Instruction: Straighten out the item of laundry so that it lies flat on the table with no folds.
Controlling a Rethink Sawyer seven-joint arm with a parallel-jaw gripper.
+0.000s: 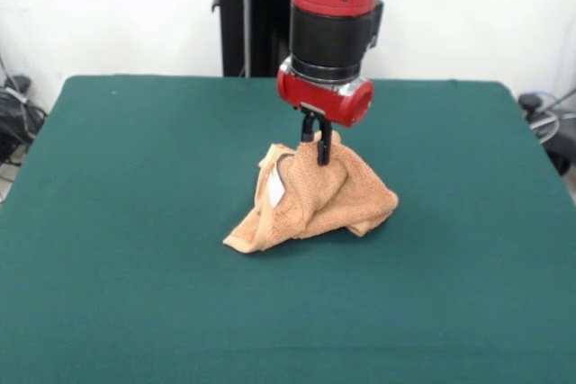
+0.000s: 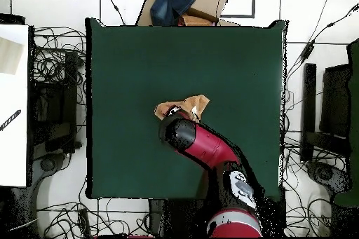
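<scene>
The item of laundry (image 1: 315, 200), an orange-tan terry towel with a white label, is bunched into a peaked heap near the middle of the dark green table (image 1: 117, 294). Its top is pulled up while its lower corners rest on the felt. My gripper (image 1: 321, 152) comes straight down from above and is shut on the towel's top fold. In the overhead view the red arm covers part of the towel (image 2: 188, 104), and the gripper itself is hidden under the arm's wrist.
The table (image 2: 231, 61) extends wide on every side of the towel. Beyond its far edge in the overhead view lies a cardboard box with blue cloth (image 2: 179, 5). Cables and stands crowd the floor at both sides.
</scene>
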